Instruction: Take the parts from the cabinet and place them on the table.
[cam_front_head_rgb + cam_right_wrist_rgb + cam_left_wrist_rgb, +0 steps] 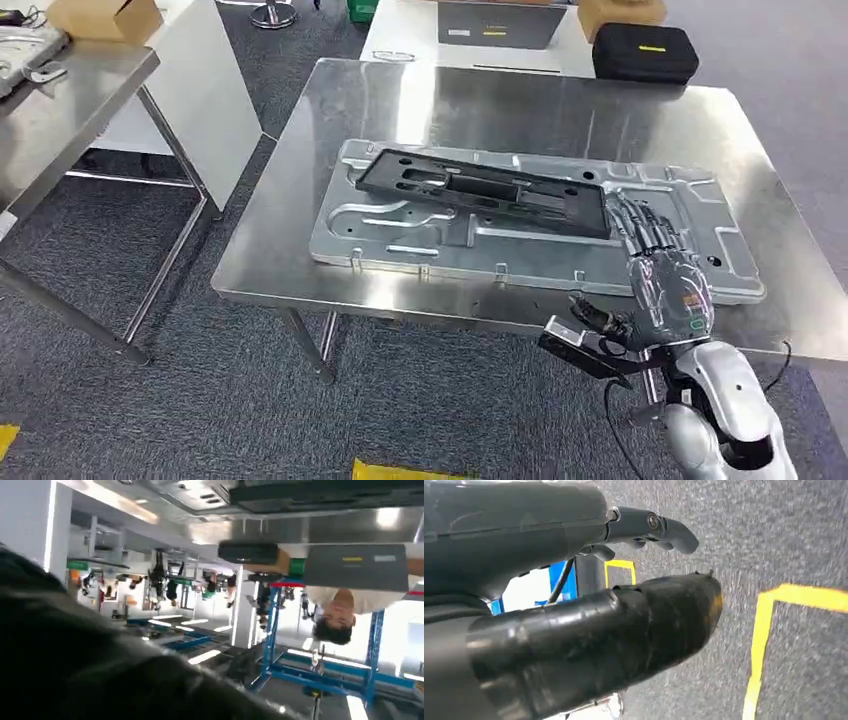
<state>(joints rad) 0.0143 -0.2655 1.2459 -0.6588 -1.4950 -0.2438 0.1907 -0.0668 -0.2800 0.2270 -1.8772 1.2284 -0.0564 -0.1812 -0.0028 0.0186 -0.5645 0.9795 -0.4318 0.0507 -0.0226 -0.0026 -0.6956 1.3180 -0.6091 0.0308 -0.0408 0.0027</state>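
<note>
the right hand point(668, 285) is nearest, raised over the near right edge of the steel table point(560, 110). its fingers are stretched out side by side toward the parts, the thumb pointing off to the left, and nothing is held in it; the fingertips hover over the near right part of the silver stamped metal panel point(520, 250), just beside the right end of the black plastic frame point(480, 187) (whether they actually touch either part i cannot tell). the silver forearm comes up from below the table's near edge.

the silver panel lies flat on the table, its long side running left to right, taking up much of the middle of the tabletop. the black frame lies on top of the panel, along its far half, slightly slanted so its right end sits nearer than its left.

beyond the table's far edge stands a white table with a black zipped case point(645, 50) bearing a yellow label, a cardboard box point(620, 14) behind the case, and a dark grey flat tray point(497, 24) to the left of it. left of the steel table, well apart, stands a second steel table point(60, 120) carrying another cardboard box point(105, 18).

the left hand point(589, 605) hangs over grey carpet marked with yellow floor tape point(769, 615); its thick thumb and dark fingers are apart, curled loosely, holding nothing.
</note>
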